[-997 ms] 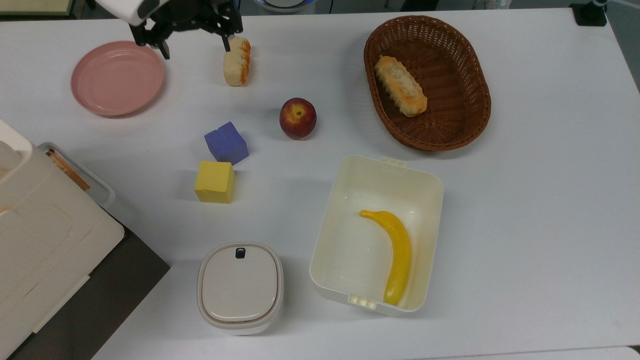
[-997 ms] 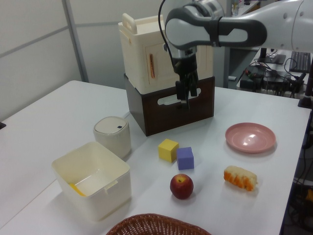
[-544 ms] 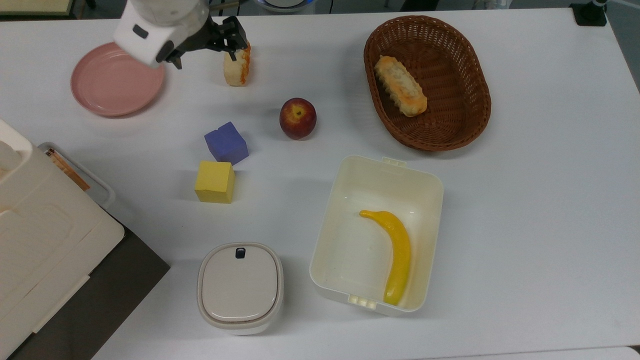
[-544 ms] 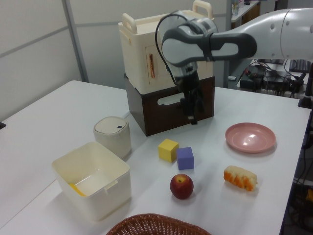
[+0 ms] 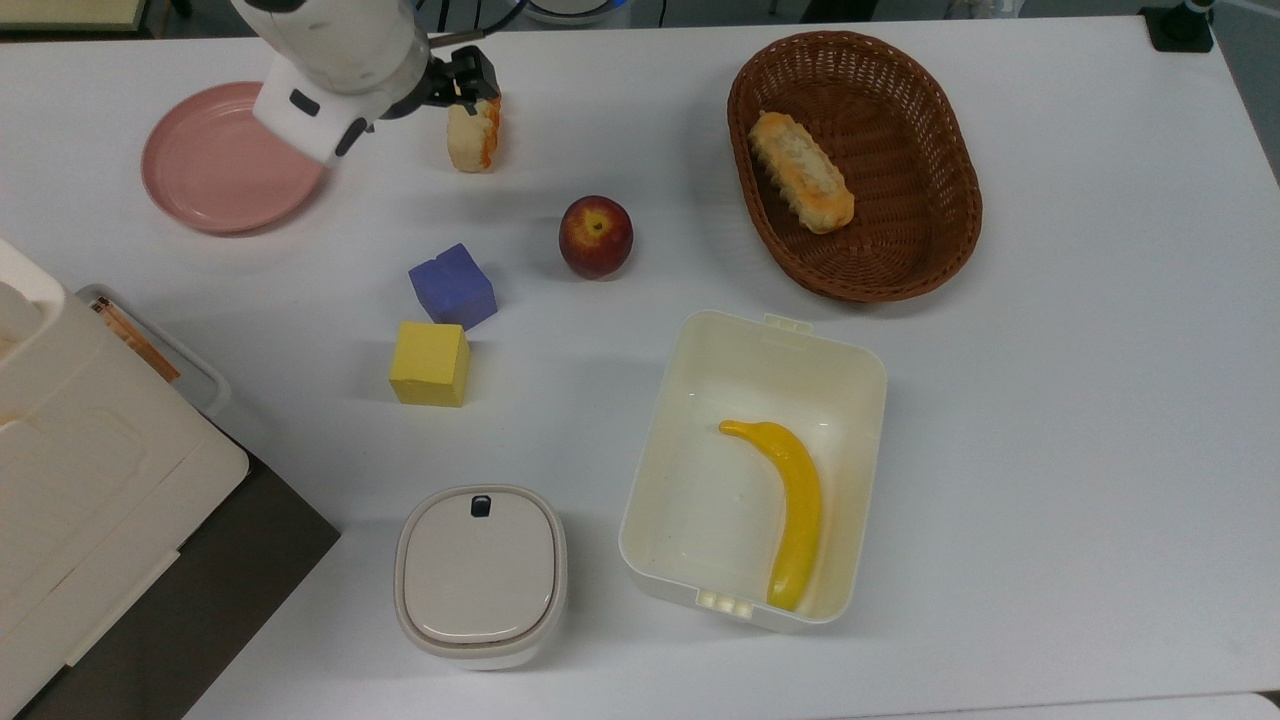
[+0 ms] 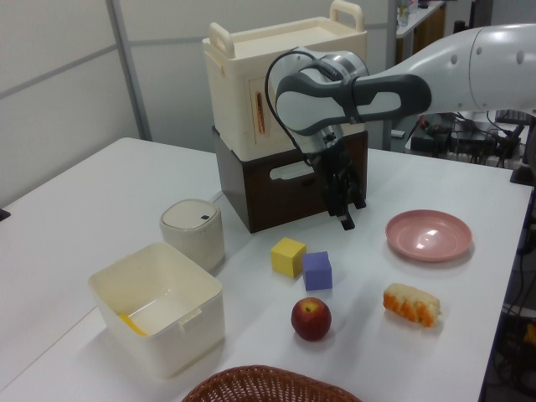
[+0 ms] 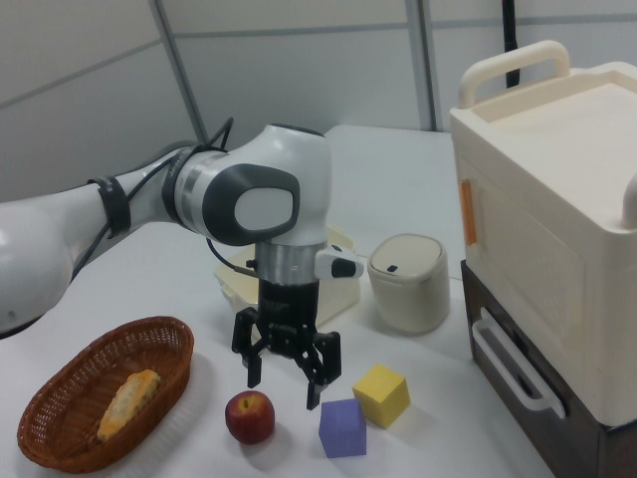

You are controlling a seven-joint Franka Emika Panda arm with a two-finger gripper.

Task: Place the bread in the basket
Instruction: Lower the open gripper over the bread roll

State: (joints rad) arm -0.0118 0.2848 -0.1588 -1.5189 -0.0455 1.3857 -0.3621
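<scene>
Fingers spread and gripping nothing, the gripper [image 7: 282, 381] hangs above the white table [image 5: 1050, 400], as we see in the right view. From the top view we find the arm's white wrist over the right edge of the pink plate [image 5: 220, 160], with the black fingers [image 5: 476, 72] reaching to the far end of the bread [image 5: 472, 135]; whether they touch it we cannot tell. We see the bread lying on the bare tabletop, just beside the plate and well apart from the basket [image 5: 930, 250], which holds a longer loaf [image 5: 802, 172]. Between them sits a red apple [image 5: 596, 236], with a purple cube [image 5: 453, 286] and a yellow cube [image 5: 430, 363] near it. We note a banana [image 5: 790, 510] in a cream tub [image 5: 700, 340], and a lidded cream canister [image 5: 480, 574] beside it. In the left view, a cream box [image 6: 285, 75] rests on a dark brown crate [image 6: 260, 197] before grey wall panels, with cabled desks on the left view's right.
</scene>
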